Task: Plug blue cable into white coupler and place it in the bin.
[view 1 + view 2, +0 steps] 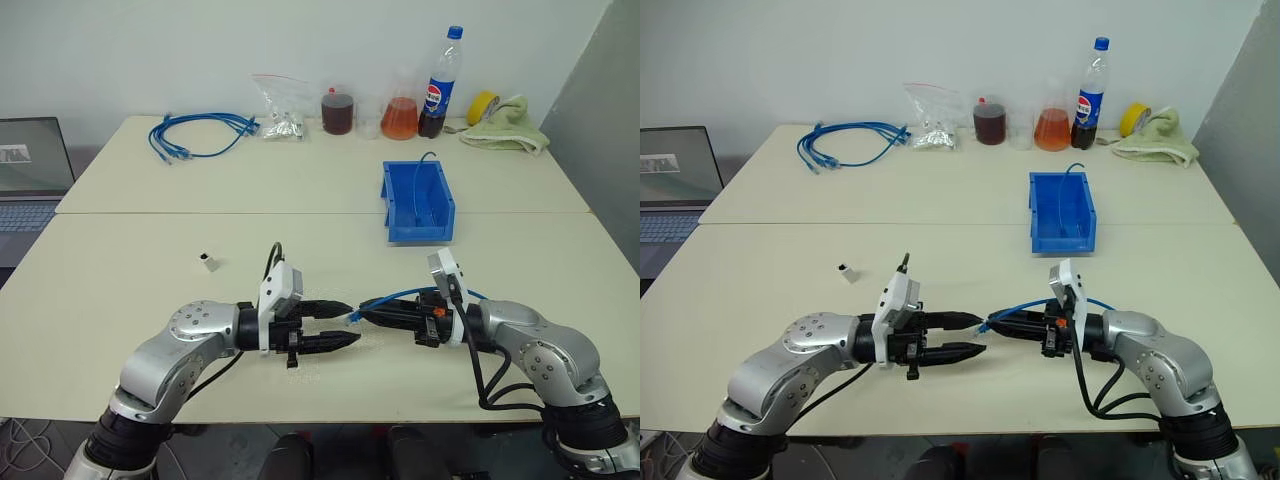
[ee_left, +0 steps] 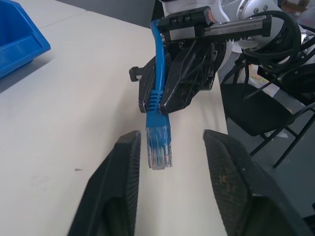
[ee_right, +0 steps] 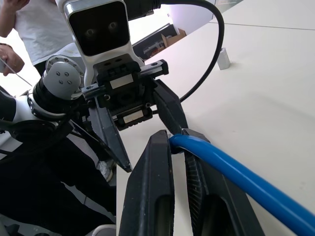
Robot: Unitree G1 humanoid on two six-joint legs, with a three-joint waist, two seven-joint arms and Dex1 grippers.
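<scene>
Right gripper (image 1: pixel 372 309) pinches blue cable (image 2: pixel 158 142); left gripper (image 1: pixel 345 322) gapes empty

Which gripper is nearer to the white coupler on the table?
Left. The left gripper hangs open just right of and nearer the camera than the white coupler; the right gripper, shut on the blue cable, is farther right.

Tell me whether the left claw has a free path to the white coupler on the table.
Probably yes. The left claw stands open and holds nothing, and the white coupler lies alone on bare table on its own side. The right claw, shut on the blue cable, is on the other side.
</scene>
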